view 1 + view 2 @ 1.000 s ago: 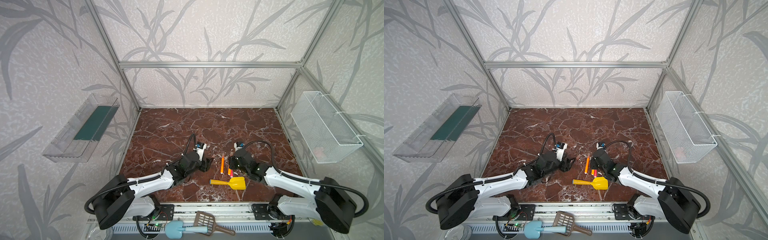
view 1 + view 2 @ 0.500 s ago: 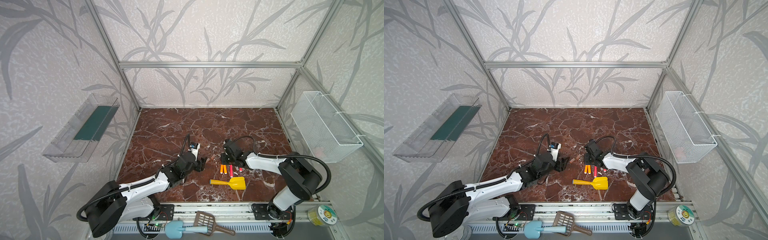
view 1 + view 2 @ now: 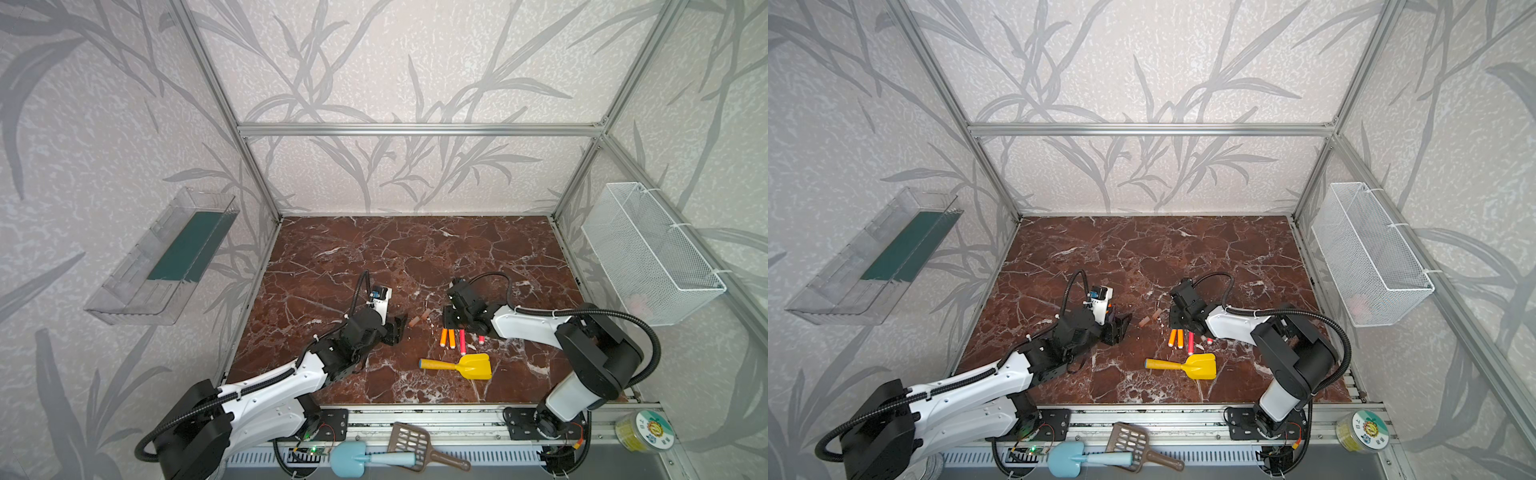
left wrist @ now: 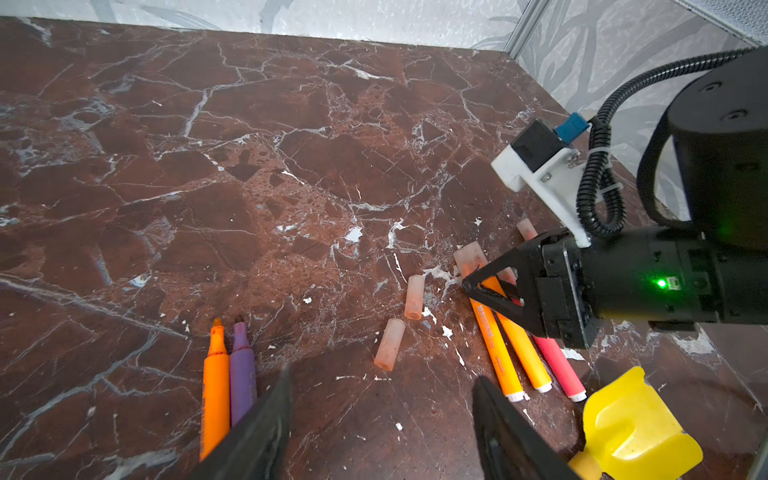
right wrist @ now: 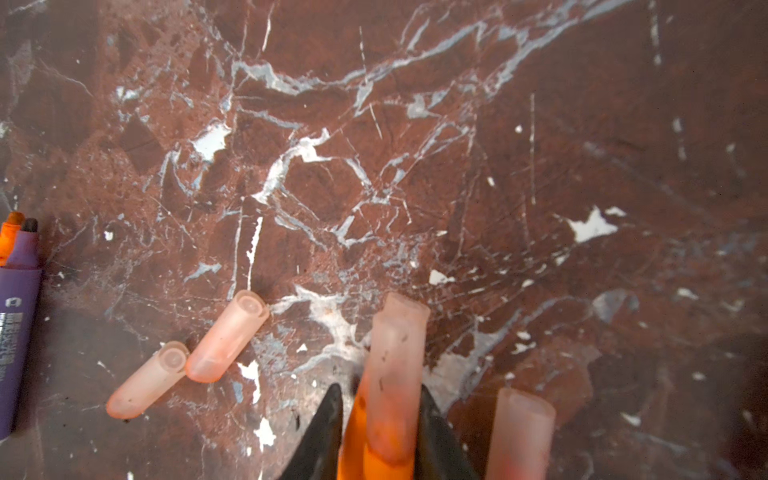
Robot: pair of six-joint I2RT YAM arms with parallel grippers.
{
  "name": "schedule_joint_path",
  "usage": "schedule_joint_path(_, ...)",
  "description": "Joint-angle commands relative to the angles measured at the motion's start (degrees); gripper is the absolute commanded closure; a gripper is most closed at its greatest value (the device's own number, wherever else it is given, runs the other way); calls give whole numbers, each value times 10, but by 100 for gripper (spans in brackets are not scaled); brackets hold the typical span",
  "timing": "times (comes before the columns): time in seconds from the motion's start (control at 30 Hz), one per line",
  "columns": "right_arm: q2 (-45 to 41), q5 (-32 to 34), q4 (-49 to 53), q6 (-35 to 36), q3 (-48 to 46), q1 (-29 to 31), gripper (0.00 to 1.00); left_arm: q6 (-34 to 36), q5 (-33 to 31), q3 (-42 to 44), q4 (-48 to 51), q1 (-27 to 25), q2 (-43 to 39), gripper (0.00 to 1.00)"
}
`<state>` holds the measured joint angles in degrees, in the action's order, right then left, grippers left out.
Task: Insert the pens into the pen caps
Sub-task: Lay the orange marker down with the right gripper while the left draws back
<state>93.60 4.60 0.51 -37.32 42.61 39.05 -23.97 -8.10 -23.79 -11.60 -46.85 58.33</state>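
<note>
Two orange pens (image 4: 521, 353) and a red-pink pen (image 4: 557, 365) lay side by side, the red-pink one a little apart, about midway along the bench (image 3: 374, 249) and nearer its front edge than its back edge. Their white ends pointed toward the front edge. A fitted cap (image 5: 395, 374) covered the tip of one orange pen. Whether the second orange pen was capped too could not be told.

The right jaws, at the end of the right arm (image 3: 519, 326), stood a little apart on either side of that capped end, low on the bench. Whether they pressed on it could not be told. A further cap (image 5: 519, 432) lay just beside them, with red showing at its near end.

Two loose caps (image 4: 390, 344) lay on the bench between the two arms, touching each other and just left of the three pens.

The left jaws, on the left arm (image 3: 270, 386), were wide apart and held nothing, facing the nearer loose cap. Just beside them lay a third orange pen (image 4: 216, 386) and a purple pen (image 4: 243, 374), touching along their length, tips bare.

A yellow shovel (image 3: 465, 366) lay just in front of the three pens, closer to the front edge.
</note>
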Motion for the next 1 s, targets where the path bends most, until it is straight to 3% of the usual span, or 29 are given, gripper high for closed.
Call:
schedule_joint_path(0.0, -8, 22, 31, -10, -23, -4, 66, 2, -8, 14, 2, 3, -14, 30)
schedule_joint_path(0.53, -103, 39, 64, -5, -25, -5, 51, 6, -23, 12, 36, 3, -33, 28)
schedule_joint_path(0.77, -196, 34, 71, 3, -42, 3, 49, -7, -66, -8, 82, 4, 10, 32)
schedule_joint_path(0.97, -275, 35, 78, 4, -68, 11, 49, -29, -64, -30, 104, 6, 67, 38)
